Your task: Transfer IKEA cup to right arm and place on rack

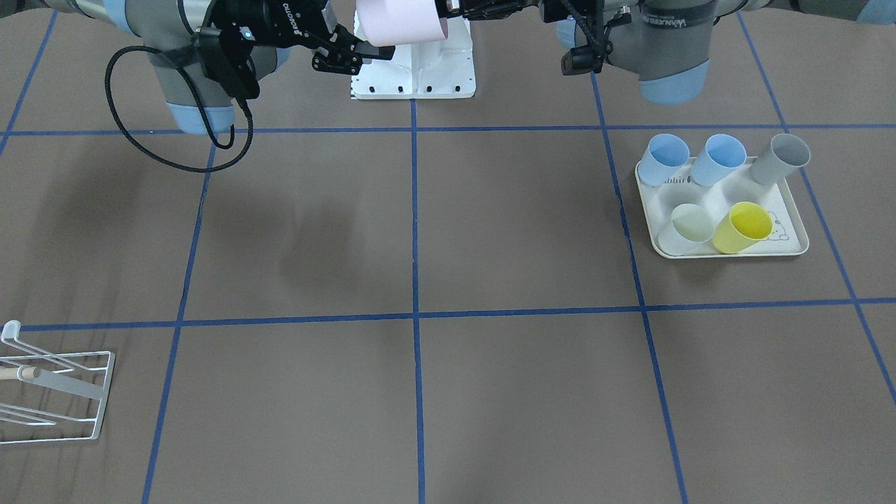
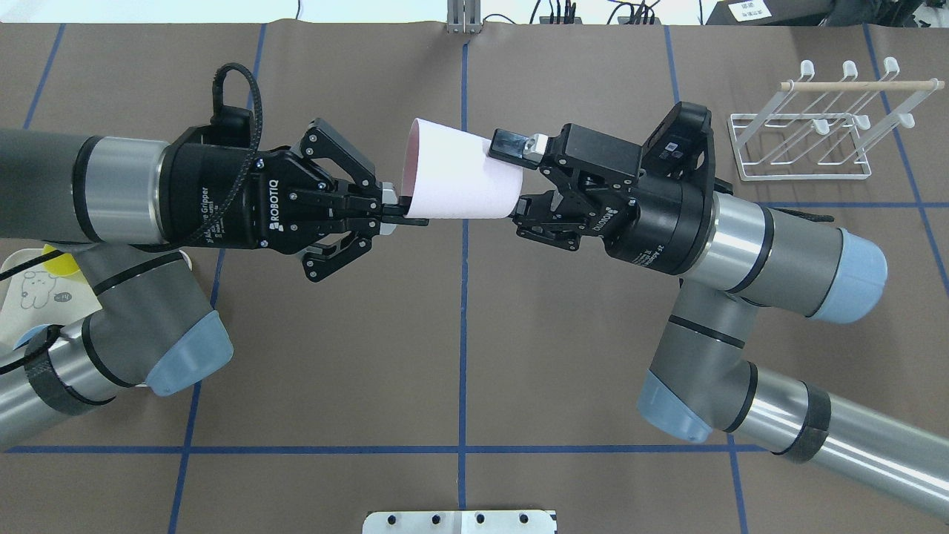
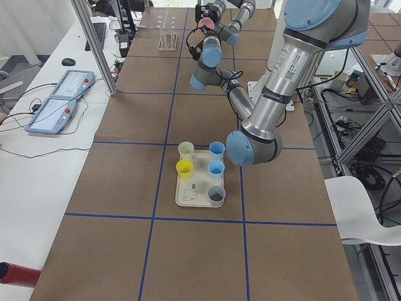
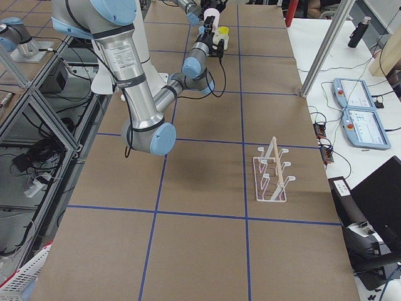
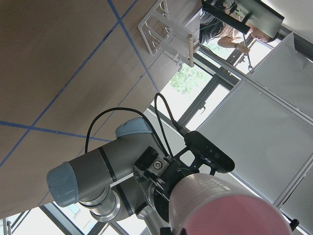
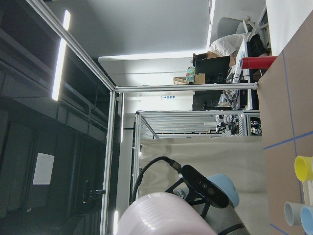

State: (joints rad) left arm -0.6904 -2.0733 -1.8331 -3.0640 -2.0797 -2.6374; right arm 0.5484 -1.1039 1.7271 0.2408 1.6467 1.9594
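A pale pink IKEA cup (image 2: 460, 178) hangs on its side high over the table's middle, between both arms. My left gripper (image 2: 393, 211) is shut, pinching the rim at the cup's open end. From the other side my right gripper (image 2: 523, 178) straddles the cup's base, one finger (image 2: 510, 143) lying on top and the other against the underside, but it is not yet shut on the cup. The front view shows the same cup (image 1: 402, 21) with the right gripper (image 1: 364, 38) below its base. The white wire rack (image 2: 801, 148) with its wooden peg stands at the far right of the table.
A cream tray (image 1: 728, 253) on the left arm's side carries several cups in blue, grey, pale green and yellow. The rack (image 1: 56, 392) sits near the table edge on the right arm's side. A thick black cable (image 1: 140, 140) loops under the right wrist.
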